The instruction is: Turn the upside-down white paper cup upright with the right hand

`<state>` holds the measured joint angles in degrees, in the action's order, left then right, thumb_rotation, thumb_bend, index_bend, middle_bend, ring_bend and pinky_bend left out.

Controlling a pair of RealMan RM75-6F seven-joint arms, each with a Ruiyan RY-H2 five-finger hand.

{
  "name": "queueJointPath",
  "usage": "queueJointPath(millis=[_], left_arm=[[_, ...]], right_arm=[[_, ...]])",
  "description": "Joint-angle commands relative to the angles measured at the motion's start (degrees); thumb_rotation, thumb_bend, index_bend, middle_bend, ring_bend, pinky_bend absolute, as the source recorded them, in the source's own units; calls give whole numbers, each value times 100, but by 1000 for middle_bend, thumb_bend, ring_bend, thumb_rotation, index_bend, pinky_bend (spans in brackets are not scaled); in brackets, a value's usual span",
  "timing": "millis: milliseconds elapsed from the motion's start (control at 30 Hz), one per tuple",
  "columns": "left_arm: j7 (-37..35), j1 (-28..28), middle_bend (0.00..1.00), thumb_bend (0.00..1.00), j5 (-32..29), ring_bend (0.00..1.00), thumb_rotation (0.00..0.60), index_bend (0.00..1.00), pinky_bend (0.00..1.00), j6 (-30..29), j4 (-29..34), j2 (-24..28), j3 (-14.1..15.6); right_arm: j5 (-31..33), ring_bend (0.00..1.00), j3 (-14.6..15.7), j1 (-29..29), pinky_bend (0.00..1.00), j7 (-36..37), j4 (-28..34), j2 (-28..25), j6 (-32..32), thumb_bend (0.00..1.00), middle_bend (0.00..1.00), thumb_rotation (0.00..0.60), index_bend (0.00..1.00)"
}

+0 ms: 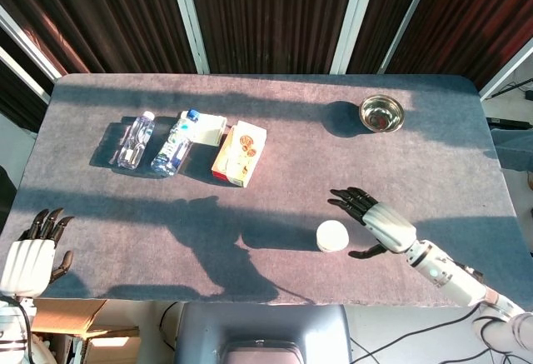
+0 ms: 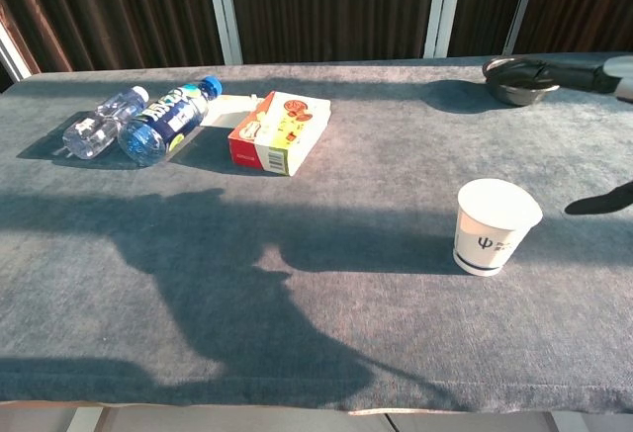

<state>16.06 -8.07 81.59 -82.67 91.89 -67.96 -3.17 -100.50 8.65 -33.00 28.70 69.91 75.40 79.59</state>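
Note:
The white paper cup [image 1: 332,236] [image 2: 492,225] stands upright on the grey table, mouth up, with a dark logo on its side. My right hand [image 1: 375,221] hovers just to the cup's right, fingers spread and holding nothing, apart from the cup. In the chest view only its dark fingers and thumb and a bit of the pale hand show at the right edge. My left hand [image 1: 32,251] hangs off the table's near left corner, fingers apart and empty.
Two water bottles [image 1: 135,139] [image 1: 175,142] and a red-and-white box [image 1: 240,153] lie at the far left. A steel bowl [image 1: 381,114] sits at the far right. The table's front edge [image 1: 250,301] runs close below the cup.

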Motion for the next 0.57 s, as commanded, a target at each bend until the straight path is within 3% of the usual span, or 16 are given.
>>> queueJointPath(millis=[33,200,567], left_arm=[[33,17,105,388,19,77,600,225,386,-38,15,1,7],[79,36,106,389,80,78,600,226,386,-91,35,2,28],[157,43,105,388,33,77,600,225,386,-87,39,-17,11]], right_arm=[[973,0,-503,1211,36,-2940,1792,-584,1171,288,0,600,73],[1107,0,-582,1693,80,-3347,1722,-417,1588,288,0,600,94],[1368,0,-763,1913,94,-3053,1597,-438,1234,288,0,600,94]])
